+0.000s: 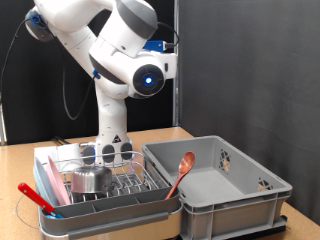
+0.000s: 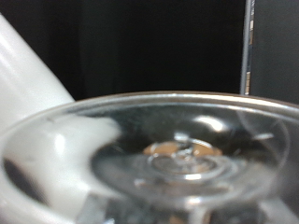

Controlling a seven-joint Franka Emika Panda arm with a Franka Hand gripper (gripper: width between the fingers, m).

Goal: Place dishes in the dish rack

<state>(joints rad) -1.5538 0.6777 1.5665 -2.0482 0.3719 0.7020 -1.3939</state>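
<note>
The clear glass (image 2: pixel 177 154) fills the wrist view from very close, with the black curtain behind it. No fingers show in that view. In the exterior view the arm is raised, and the hand and gripper (image 1: pixel 160 48) are high above the table, over the dish rack (image 1: pixel 110 215). I cannot make out the glass there. The rack stands at the exterior view's bottom left. The steel bowl (image 1: pixel 92 180) sits among its wire prongs. The pink plate (image 1: pixel 47 186) stands on edge at the rack's left side.
A deeper grey crate (image 1: pixel 255 190) stands right of the rack, with a wooden spoon (image 1: pixel 184 168) in the rack's front utensil holder leaning toward it. A red-handled utensil (image 1: pixel 35 197) lies at the rack's left front. The robot base (image 1: pixel 110 130) stands behind the rack. Black curtains hang behind.
</note>
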